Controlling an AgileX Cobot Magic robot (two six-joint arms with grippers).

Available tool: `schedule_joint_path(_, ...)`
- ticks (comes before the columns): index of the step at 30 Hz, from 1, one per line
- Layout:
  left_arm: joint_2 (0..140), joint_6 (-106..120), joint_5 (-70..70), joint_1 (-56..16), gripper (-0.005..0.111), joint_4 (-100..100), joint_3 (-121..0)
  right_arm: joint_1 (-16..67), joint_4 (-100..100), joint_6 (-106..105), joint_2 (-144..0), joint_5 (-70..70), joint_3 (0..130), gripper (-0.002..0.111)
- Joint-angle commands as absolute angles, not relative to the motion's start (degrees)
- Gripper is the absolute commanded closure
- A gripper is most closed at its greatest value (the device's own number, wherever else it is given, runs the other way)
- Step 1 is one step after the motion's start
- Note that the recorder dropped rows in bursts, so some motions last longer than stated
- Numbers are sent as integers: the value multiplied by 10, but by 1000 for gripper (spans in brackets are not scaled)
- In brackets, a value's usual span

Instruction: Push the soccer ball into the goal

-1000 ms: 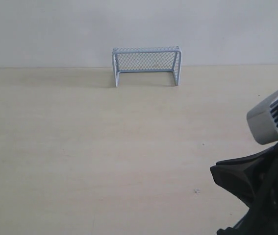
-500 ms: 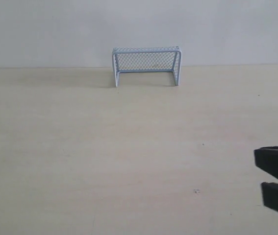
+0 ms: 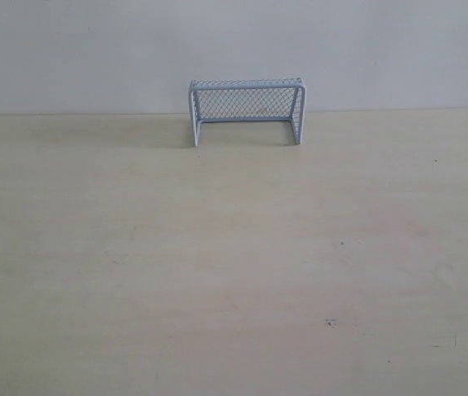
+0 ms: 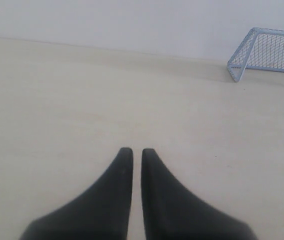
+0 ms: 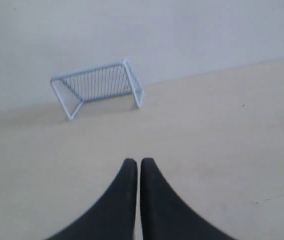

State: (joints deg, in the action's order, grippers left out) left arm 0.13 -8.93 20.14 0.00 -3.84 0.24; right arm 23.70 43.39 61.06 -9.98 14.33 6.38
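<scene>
No soccer ball is seen anywhere; the goal [image 3: 246, 111] is parked at the table [image 3: 217, 264]'s 12 o'clock. Clenched empty: left end effector [image 4: 132, 150], right end effector [image 5: 134, 161]. Ball should be found, then nudged straight in.

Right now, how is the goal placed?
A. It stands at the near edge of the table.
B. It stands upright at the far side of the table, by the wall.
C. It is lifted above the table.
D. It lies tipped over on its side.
B: in the exterior view the goal stands upright on its posts at the far side of the table, right in front of the wall.
</scene>
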Motion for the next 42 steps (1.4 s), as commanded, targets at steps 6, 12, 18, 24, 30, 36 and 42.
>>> schedule_joint_path(6,0,-95,195,1,100,-36,0,137,439,618,0,118,7,108)
schedule_joint_path(12,0,-95,195,1,100,-36,0,137,439,620,0,117,0,108)
schedule_joint_path(18,0,-95,195,1,100,-36,0,138,439,623,0,118,0,108)
schedule_joint_path(24,0,-95,195,1,100,-36,0,138,427,653,0,111,0,108)
schedule_joint_path(30,0,-95,195,1,100,-36,0,138,426,660,0,-50,0,108)
schedule_joint_path(36,0,-95,195,1,100,-36,0,138,198,461,0,-121,0,108)
schedule_joint_path(42,0,-95,195,1,100,-36,0,138,0,140,0,102,0,108)
